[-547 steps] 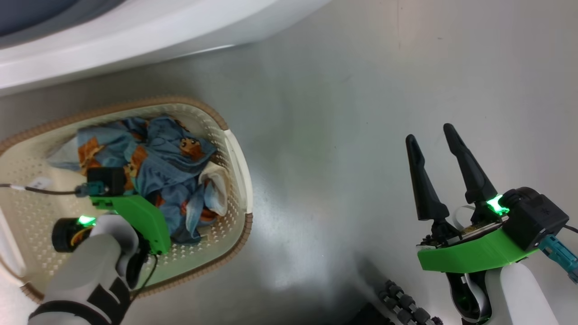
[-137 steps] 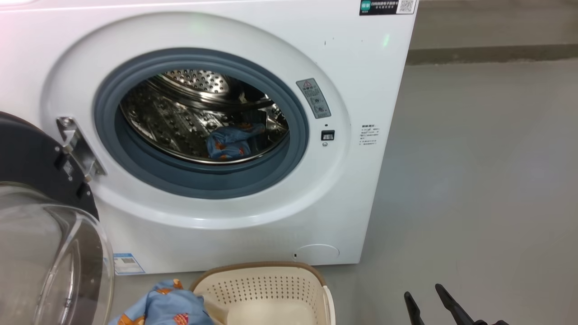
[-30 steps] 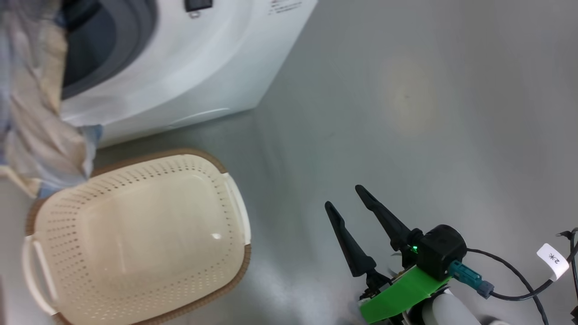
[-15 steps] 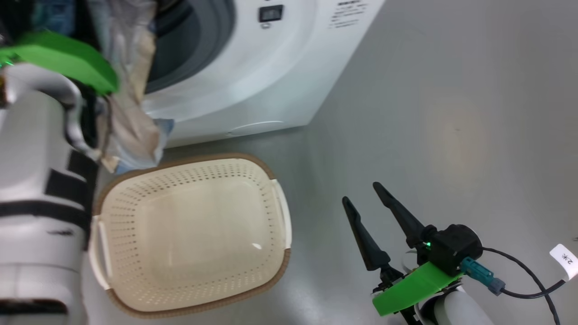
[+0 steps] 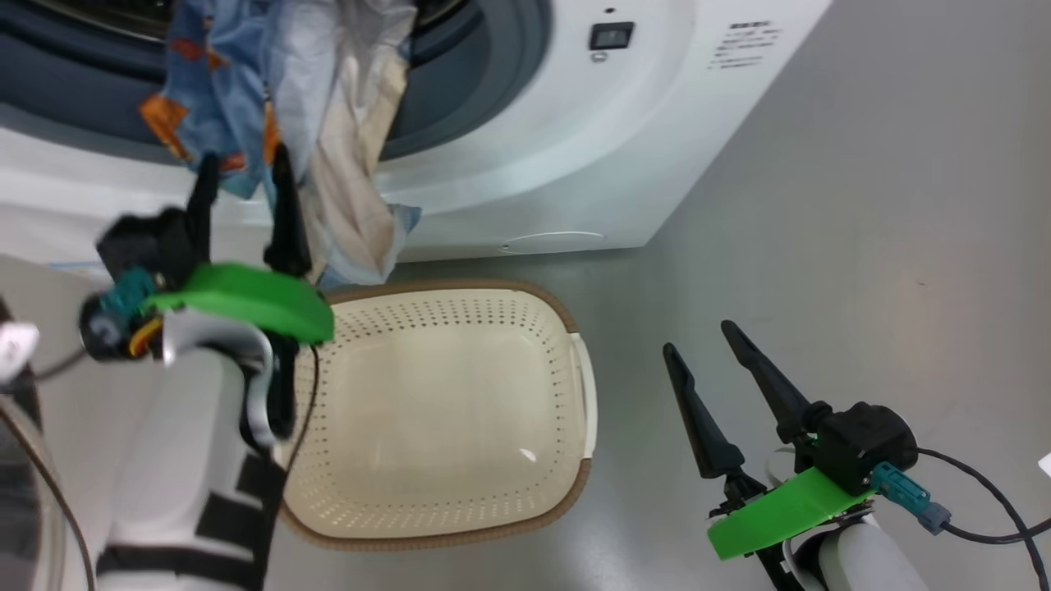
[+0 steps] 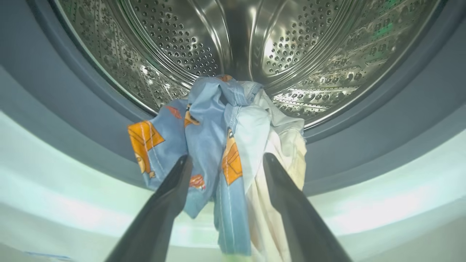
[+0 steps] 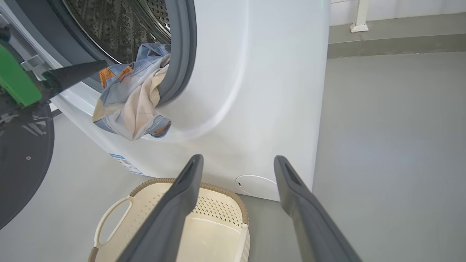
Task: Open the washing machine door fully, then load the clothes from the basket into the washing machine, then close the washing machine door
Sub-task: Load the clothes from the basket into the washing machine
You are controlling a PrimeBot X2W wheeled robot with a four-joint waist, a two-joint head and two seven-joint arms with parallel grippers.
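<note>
at the mouth of the washing machine (image 5: 575, 139), your left gripper (image 5: 245, 156) points into the opening with its jaws wide apart. the clothes (image 6: 218, 120) hang in the gap between its two fingers, blue printed fabric on the left and cream cloth on the right. nothing is pinched, though you can't tell from these views whether a finger brushes the cloth. the top of the bundle lies on the lip of the steel drum (image 6: 291, 43), and the rest droops out over the grey seal (image 5: 493, 74) and down the white front, half in and half out. just below its lowest end, on the floor (image 5: 862, 205) near the machine, sits the basket (image 5: 460, 286), its bare bottom showing. left of your left arm the washing machine door (image 7: 22, 160) stands swung open. your right gripper (image 5: 699, 337) hangs over the floor to the right of the basket, apart from it, jaws spread wide and holding nothing.
</note>
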